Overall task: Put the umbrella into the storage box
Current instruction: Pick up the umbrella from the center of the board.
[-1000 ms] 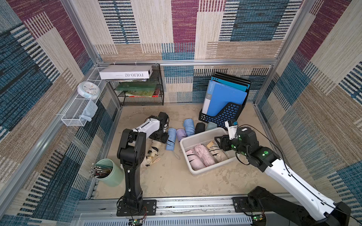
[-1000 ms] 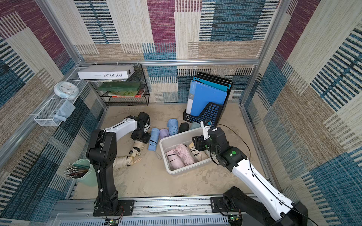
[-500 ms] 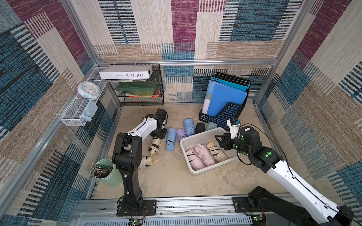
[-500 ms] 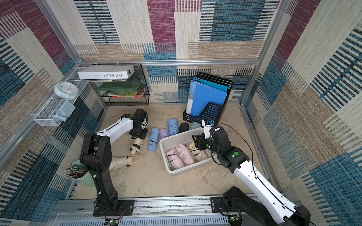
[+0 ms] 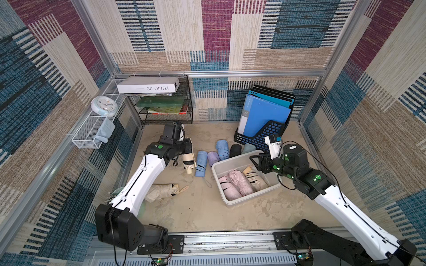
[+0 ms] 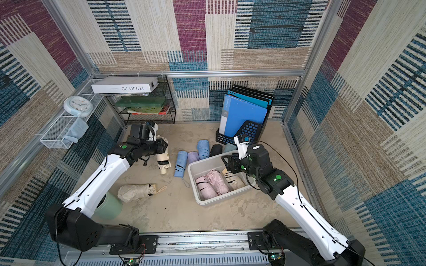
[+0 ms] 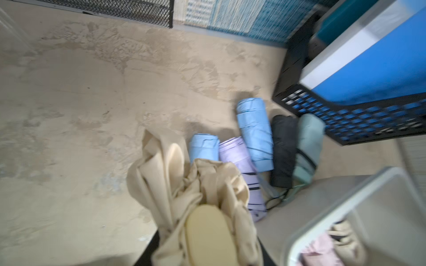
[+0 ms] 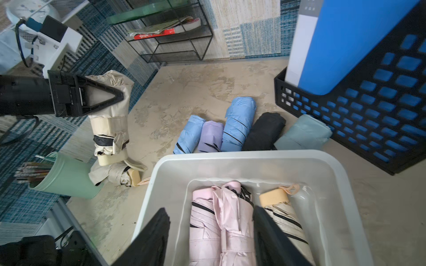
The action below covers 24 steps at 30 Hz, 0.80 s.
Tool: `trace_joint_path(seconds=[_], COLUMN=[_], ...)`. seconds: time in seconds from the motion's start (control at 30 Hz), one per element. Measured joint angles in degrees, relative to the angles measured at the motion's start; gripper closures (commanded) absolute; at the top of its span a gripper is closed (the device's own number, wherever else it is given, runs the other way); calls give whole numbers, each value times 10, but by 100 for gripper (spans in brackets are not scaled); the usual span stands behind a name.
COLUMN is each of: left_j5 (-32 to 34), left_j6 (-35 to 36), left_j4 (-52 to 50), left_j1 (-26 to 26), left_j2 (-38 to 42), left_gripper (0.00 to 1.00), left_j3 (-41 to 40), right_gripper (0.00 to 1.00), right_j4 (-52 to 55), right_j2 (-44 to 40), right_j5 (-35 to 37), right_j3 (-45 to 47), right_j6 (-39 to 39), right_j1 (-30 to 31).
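storage box point(image 5: 230, 161) sits right of the middle in a top view. cream umbrella point(image 5: 188, 161) is upright left of it, squeezed by the left gripper point(image 8: 117, 92). best to lift it over the rim, then lay it flat. right gripper point(image 8: 211, 210) is open over the box.

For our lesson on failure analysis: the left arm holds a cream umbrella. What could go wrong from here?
The left end effector grips the cream umbrella by its loose fabric end, with the handle hanging below, so it may slip out. The right end effector hovers open over the storage box, so the arms might collide there.
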<state>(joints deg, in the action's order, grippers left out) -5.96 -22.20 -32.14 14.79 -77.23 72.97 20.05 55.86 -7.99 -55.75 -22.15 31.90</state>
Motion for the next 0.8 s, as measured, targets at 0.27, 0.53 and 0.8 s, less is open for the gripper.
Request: trace_joint_path(seconds=[0.27, 0.53, 0.8], left_j5=[-110, -210, -328], left_j6=[-215, -335, -352], left_j4=[243, 455, 573], left_j1=[3, 29, 80], left_j2=[122, 144, 129], left_gripper=[64, 63, 62], left_j3=[-165, -214, -208], right_gripper=[32, 19, 14], right_j4=[-86, -168, -196], right_j2=[43, 78, 103], right_j5=[-107, -166, -218], right_j3=[-24, -54, -82], right_j6=[-81, -138, -160], right_j1=[24, 63, 75])
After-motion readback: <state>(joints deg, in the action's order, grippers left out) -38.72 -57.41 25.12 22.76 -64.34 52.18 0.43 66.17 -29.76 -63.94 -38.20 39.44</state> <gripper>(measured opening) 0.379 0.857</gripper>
